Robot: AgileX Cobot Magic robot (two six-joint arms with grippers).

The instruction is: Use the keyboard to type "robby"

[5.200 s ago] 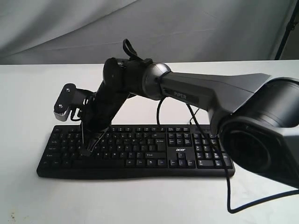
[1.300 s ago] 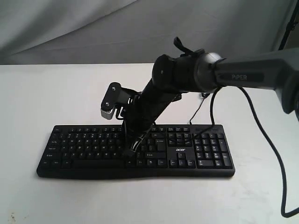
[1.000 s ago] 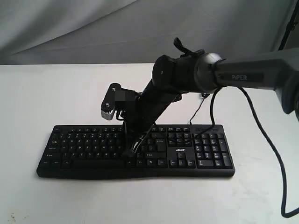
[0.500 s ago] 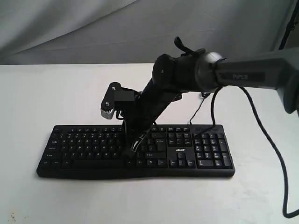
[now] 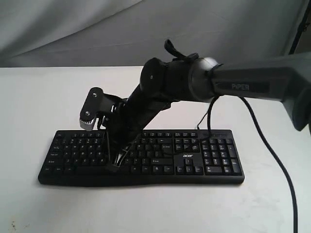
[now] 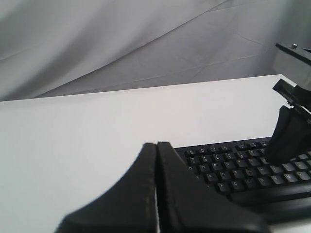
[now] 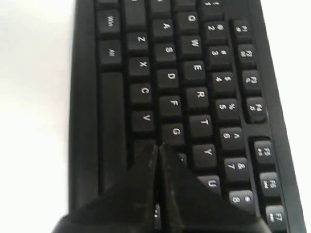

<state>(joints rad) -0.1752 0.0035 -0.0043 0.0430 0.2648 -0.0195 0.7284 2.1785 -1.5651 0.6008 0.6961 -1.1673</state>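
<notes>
Key under right hand (image 7: 157, 148) hidden, keyboard (image 7: 170, 104) cropped, its legends blurred

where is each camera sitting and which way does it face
Exterior view: off the arms, facing the front edge of the wide black plastic keyboard on the white table; shows the right arm, right gripper down at the keys.
Left wrist view: low, looking across the table; shows the shut left gripper.
Right wrist view: above the letter keys, looking down past its shut fingertips.
Shared: all three show the keyboard; the left wrist view also catches the right gripper.
</notes>
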